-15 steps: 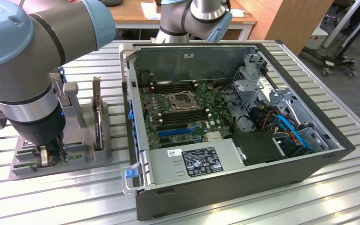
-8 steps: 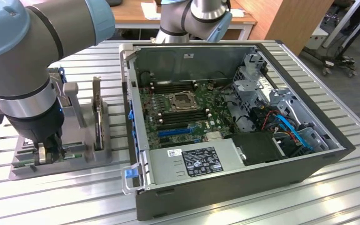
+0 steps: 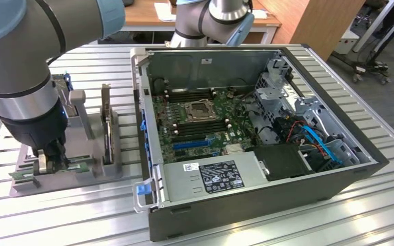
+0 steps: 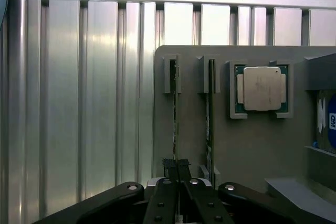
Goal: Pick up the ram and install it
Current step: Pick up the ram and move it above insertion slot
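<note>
Counts: 1 arm (image 3: 19, 77), 1 gripper (image 4: 176, 166), 2 thin boards on edge at the grey fixture plate (image 4: 252, 145), 1 CPU (image 4: 261, 88), 1 hard drive (image 4: 328, 121), 1 open PC case (image 3: 252, 210). In the wrist view the 2 boards have parallel slots, each w/ a grey end post. The ram (image 4: 175, 114) is the one farther from the CPU. The second board (image 4: 210, 103) stands between ram & CPU, apart from both. Ram is seen edge-on, so it reads as a v. thin dark line; chips & label can't be made out from this angle. The gripper's two black fingers (image 4: 169, 167) are pinched nearly together on the ram's upper edge, one each side, w/ just the board's thickness between them, so it has hold of the ram, which is lifted just out of its slot in the fixture. CPU lies flat in a square recess, metal lid up, green rim showing. Hard drive is at the plate's edge, blue label showing. In the exterior view the gripper (image 3: 50, 160) is low over the fixture, to the exterior view's left of the case, on the slatted aluminium table (image 3: 361, 215). A taller dark expansion card (image 3: 106, 123) stands upright between gripper & case. Inside the case: motherboard (image 3: 197, 128) w/ 1 bare CPU socket (image 3: 200, 110), dark memory slots either side of it, 1 labelled PSU (image 3: 214, 177), blue cables (image 3: 323, 146).
</note>
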Controlling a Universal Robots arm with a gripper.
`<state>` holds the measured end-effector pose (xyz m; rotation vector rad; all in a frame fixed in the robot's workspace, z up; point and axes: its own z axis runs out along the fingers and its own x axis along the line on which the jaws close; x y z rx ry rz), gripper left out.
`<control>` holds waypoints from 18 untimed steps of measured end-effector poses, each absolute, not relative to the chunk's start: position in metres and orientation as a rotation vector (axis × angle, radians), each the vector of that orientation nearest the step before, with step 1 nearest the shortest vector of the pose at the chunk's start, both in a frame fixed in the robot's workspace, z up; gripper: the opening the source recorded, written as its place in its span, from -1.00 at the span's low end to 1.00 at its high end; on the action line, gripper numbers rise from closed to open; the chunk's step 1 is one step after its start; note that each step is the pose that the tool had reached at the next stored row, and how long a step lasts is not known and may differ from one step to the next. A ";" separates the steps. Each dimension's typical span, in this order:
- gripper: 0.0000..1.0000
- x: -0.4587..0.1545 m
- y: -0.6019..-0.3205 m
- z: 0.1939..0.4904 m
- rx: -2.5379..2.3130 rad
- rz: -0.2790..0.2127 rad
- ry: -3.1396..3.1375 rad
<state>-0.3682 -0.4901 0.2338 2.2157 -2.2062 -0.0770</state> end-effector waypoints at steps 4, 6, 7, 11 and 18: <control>-0.79 -0.368 -0.490 0.245 2.216 -0.077 -2.206; -0.79 -0.368 -0.490 0.251 2.216 -0.077 -2.206; -0.79 -0.368 -0.490 0.255 2.216 -0.077 -2.206; -0.79 -0.368 -0.490 0.268 2.216 -0.077 -2.206; -0.79 -0.367 -0.490 0.294 2.216 -0.077 -2.206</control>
